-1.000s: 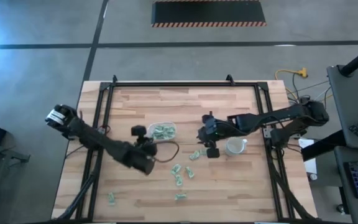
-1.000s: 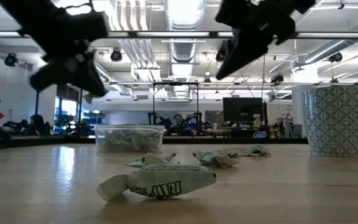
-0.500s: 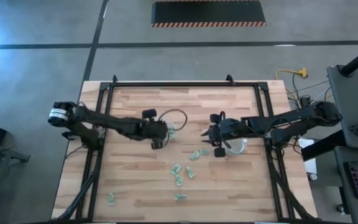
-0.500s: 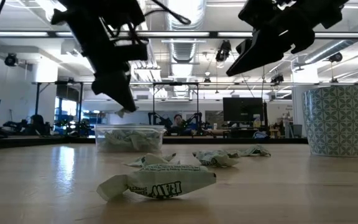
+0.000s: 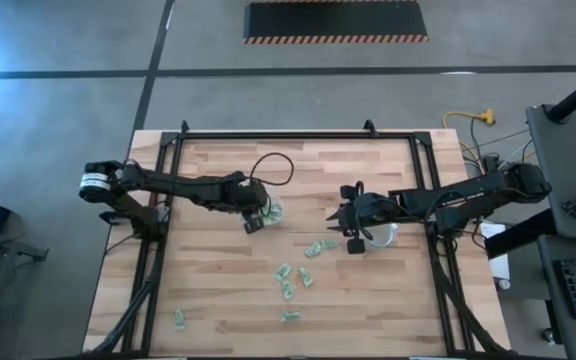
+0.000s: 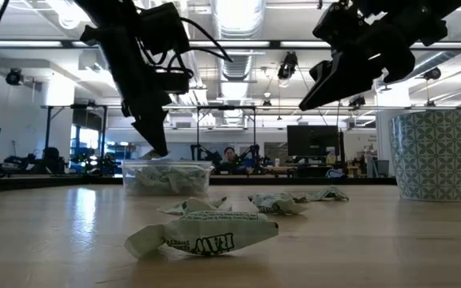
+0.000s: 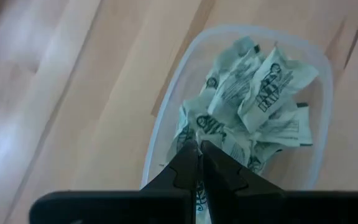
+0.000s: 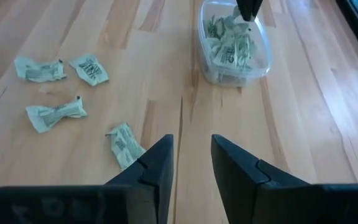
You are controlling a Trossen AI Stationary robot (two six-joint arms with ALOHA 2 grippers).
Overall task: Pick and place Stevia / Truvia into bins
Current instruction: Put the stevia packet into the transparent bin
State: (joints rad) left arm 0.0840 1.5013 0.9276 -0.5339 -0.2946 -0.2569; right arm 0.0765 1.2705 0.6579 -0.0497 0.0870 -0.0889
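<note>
A clear tub [image 5: 274, 207] near the table's middle holds several pale green Stevia packets [image 7: 263, 99]. My left gripper [image 7: 197, 148] is shut just above the tub's near-left rim [image 7: 161, 121]. In the low view a pale scrap of packet [image 6: 147, 152] shows at the tip of my left gripper [image 6: 157, 149]. More packets lie loose on the wood [image 5: 318, 248] [image 5: 288, 276] [image 8: 55, 115]. My right gripper [image 8: 191, 155] hangs open over bare wood with nothing between its fingers, beside a pale patterned cup [image 6: 430, 156]. My left gripper pinches a Stevia packet at its fingertips [image 6: 155, 144]; the fingers hide which part of it. They slant down from the table's left side. The packet hangs clear, just above the packets lying in the tub.
One packet [image 6: 202, 232] lies close to the near edge, another [image 5: 180, 318] at the near left. A black frame [image 5: 168, 160] runs along the left, far and right sides of the table. Bare wood stretches across the far part [image 5: 298, 165].
My left gripper has swung from left of the loose packets toward the far edge and the tub, rolling its wrist, and now hangs shut above the tub. My right gripper has drawn back a little toward the table's right edge and tipped up a little.
</note>
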